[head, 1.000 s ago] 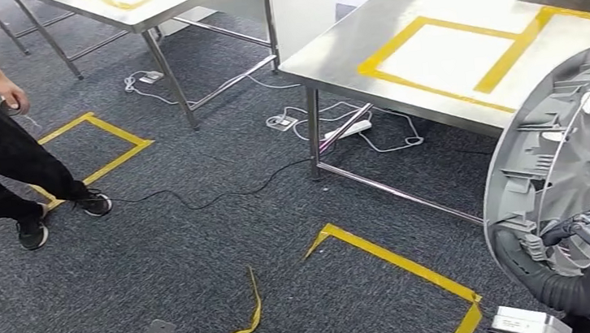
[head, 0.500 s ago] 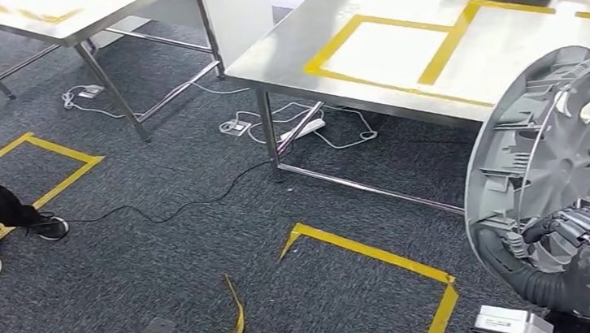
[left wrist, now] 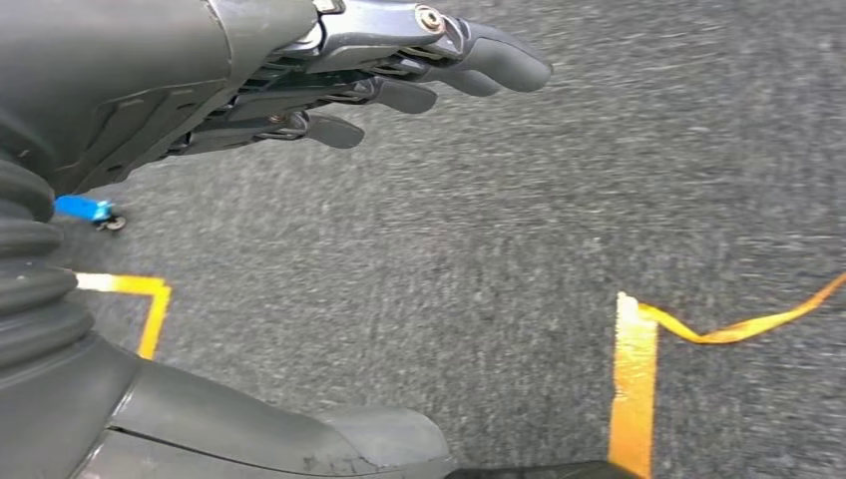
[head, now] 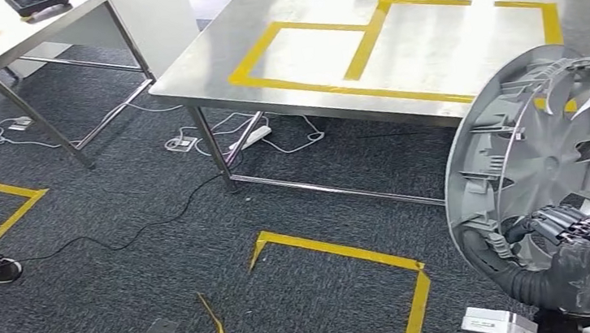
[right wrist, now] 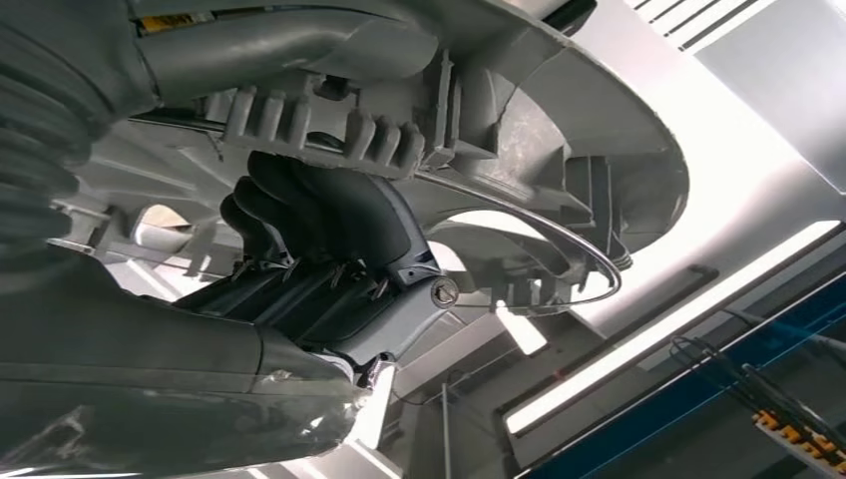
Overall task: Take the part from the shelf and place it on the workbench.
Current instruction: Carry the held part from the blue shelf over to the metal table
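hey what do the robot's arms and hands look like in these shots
The right hand has dark grey, glossy fingers behind a black ribbed wrist cover, with a silver arm segment below. The left hand shows a smooth grey shell, dark rounded fingers, a visible screw at one joint, and the same ribbed black cover.

No words, numbers or brand names can be read anywhere. The yellow tape (head: 325,87) on the workbench (head: 201,73) and the tape squares (head: 341,252) on the carpet are plain lines with no writing.
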You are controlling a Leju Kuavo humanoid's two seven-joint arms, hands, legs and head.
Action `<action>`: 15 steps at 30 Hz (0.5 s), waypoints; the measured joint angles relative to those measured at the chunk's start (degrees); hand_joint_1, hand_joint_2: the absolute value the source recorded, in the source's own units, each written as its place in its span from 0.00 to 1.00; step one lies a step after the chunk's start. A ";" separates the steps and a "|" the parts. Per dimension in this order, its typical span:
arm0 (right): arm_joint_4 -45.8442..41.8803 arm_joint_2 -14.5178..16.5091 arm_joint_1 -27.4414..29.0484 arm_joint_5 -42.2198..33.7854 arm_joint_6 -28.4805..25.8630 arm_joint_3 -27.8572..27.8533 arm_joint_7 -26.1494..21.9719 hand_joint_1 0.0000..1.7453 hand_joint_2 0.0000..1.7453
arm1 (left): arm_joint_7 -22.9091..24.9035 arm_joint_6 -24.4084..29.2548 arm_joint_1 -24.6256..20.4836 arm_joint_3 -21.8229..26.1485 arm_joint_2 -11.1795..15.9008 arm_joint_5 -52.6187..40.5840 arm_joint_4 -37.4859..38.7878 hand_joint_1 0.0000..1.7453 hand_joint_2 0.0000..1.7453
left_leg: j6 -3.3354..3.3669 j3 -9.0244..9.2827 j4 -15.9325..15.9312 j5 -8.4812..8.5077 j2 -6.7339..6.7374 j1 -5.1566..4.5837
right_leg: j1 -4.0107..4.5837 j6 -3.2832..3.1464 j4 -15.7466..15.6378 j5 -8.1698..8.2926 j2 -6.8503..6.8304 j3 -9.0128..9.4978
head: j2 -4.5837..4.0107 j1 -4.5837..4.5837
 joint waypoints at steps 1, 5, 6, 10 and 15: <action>0.00 -0.07 -0.02 -0.05 0.05 0.15 -0.03 1.00 1.00 | 0.00 -0.03 -0.05 0.00 -0.02 -0.01 0.00 0.00 1.00 | 0.08 0.59 -1.57 0.25 -0.45 0.04 | 0.06 0.34 -0.01 0.01 0.29 -0.13 | 0.00 0.00; 0.00 -0.41 -0.05 -0.11 0.11 0.81 -0.15 1.00 1.00 | 0.00 -0.04 -0.18 0.01 -0.03 -0.02 0.00 0.00 1.00 | 1.31 0.69 -2.31 0.49 -0.12 0.15 | 0.00 1.63 0.53 -0.52 -0.34 -0.87 | 0.00 0.18; 0.00 -0.51 -0.16 -0.12 0.11 0.96 -0.19 1.00 1.00 | 0.00 -0.03 -0.19 0.01 -0.02 -0.03 0.00 0.00 1.00 | 1.65 0.73 -2.42 0.57 0.09 0.23 | 0.03 1.88 2.49 -1.75 -1.26 -1.80 | 0.00 0.33; 0.02 -0.75 -0.50 -0.14 0.11 1.73 -0.42 1.00 1.00 | 0.00 -0.02 0.04 0.00 -0.01 -0.04 0.00 0.00 1.00 | 2.17 0.80 -2.38 0.45 0.96 -0.01 | 0.02 2.40 15.93 -7.59 -3.38 -7.92 | 0.00 0.59; 0.03 -0.95 -0.71 -0.14 0.11 2.18 -0.37 1.00 1.00 | 0.00 -0.02 0.02 0.00 -0.03 -0.04 0.00 0.00 1.00 | 1.67 1.30 -2.23 0.05 1.56 -0.19 | 0.22 1.73 2.45 -1.17 -4.60 -0.51 | 0.00 0.59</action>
